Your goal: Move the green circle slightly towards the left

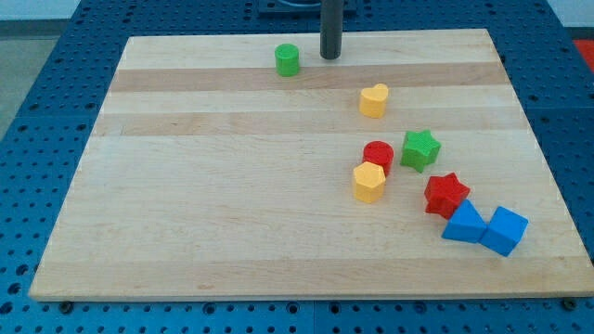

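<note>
The green circle (288,59) was seen near the top edge of the wooden board (232,213), somewhat left of the middle, standing free of every other block. The dark rod was seen coming down from the view's top, its upper part cut off by the frame edge, so that nothing of the arm above it could be made out. My tip (330,57) was placed just to the right of the green circle, with a narrow strip of bare wood visible between the two; no contact was shown. No jaws or fingers were carried by the rod, so nothing was open, closed or clamped on a block.

A yellow heart-like block (373,100) was found lower and to the right of the tip, well apart from it. Further down, a red cylinder (378,155) was partly hidden by a yellow hexagon-like block (368,182) set in front of it and touching it. A green star (420,148) lay just beside the red cylinder on the right. A red star (446,194) was seen lower right, its bottom edge overlapped by a blue triangular block (464,224), beside which a blue cube (505,230) was set; whether these two touched could not be told. The blue table around the board had its side edges in view at the upper left and upper right.
</note>
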You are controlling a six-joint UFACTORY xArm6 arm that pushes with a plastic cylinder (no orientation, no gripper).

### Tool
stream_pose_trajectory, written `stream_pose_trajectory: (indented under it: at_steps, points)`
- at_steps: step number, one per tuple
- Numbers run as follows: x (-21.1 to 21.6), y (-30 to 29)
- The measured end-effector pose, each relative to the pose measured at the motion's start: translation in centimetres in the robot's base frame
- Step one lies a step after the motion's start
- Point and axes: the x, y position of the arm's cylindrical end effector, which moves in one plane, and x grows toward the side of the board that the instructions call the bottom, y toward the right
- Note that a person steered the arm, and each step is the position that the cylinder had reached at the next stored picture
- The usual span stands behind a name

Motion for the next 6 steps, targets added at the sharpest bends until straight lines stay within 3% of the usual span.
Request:
stream_pose_trajectory:
  at_steps: [2,6]
  points:
    - [0.8,-0.8]
    - [0.8,-9.5]
